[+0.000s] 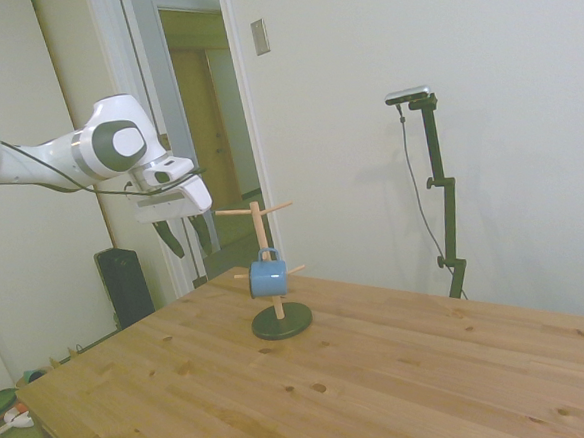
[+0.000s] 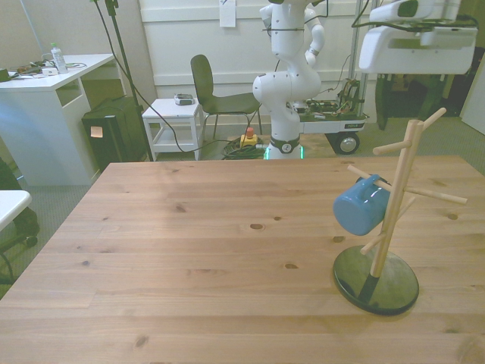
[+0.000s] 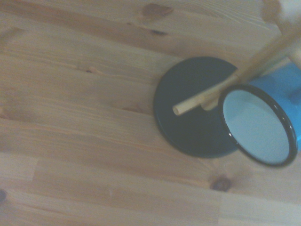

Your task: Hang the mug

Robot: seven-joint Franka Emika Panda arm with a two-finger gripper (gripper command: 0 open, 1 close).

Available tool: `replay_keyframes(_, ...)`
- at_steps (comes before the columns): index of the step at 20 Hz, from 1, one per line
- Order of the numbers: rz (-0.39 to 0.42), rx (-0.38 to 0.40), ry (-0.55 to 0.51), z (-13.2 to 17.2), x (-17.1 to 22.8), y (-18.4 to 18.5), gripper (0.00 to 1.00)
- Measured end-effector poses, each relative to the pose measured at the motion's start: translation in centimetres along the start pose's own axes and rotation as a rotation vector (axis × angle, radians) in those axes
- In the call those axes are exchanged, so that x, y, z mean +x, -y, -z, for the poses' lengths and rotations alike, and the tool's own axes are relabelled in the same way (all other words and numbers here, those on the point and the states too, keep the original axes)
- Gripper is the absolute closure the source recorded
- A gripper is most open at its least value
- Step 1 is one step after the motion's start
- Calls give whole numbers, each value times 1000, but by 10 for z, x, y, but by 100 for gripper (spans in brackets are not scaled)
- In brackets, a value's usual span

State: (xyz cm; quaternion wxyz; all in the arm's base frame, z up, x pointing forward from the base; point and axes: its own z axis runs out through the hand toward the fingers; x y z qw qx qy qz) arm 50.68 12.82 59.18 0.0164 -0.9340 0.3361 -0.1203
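Hanging mug on rack, claw released, wrist view shows pale inside.

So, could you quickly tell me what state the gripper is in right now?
Gripper: open, holding nothing; the mug hangs on the rack.

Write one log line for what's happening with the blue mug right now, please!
mug: hanging by its handle on a peg of the wooden mug tree | pincer: open, empty, off to the side of the tree | table: holds tree's dark base
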Motion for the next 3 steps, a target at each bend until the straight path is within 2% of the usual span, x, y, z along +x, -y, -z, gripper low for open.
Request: replay_keyframes(3,-104,-3,26,-14,7,-60,0)
